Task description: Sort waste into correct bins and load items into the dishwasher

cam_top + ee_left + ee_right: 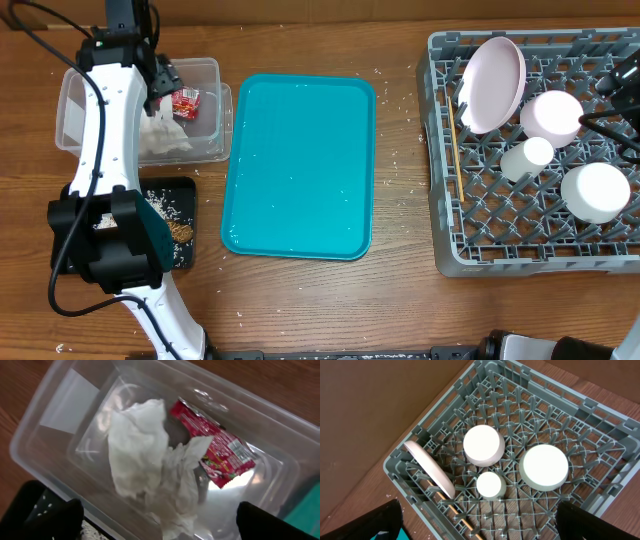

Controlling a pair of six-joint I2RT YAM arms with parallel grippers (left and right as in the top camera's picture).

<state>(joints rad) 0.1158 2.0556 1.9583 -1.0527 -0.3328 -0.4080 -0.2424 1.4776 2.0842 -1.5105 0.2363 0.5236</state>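
My left gripper [160, 78] hangs open over the clear tub [75, 110], its jaws wide apart and empty [160, 527]. In the tub lie the crumpled white napkin [140, 455] and the red-and-white wrapper [215, 452]. The black tray [188, 185] holds rice and a brown food piece [181, 232], partly hidden under my left arm. In the grey dish rack [540, 262] the plate [430, 469] stands on edge, with two bowls [483, 445] [544, 466] and the cup [490, 484] upside down. The wooden stick [445, 505] lies along its left side. My right gripper [480, 527] is open above the rack.
The teal tray [300, 165] lies bare between the bins and the rack. A few loose rice grains [398, 152] are scattered on the wooden table near the tray's right edge. My left arm's base [238, 355] stands at the front left.
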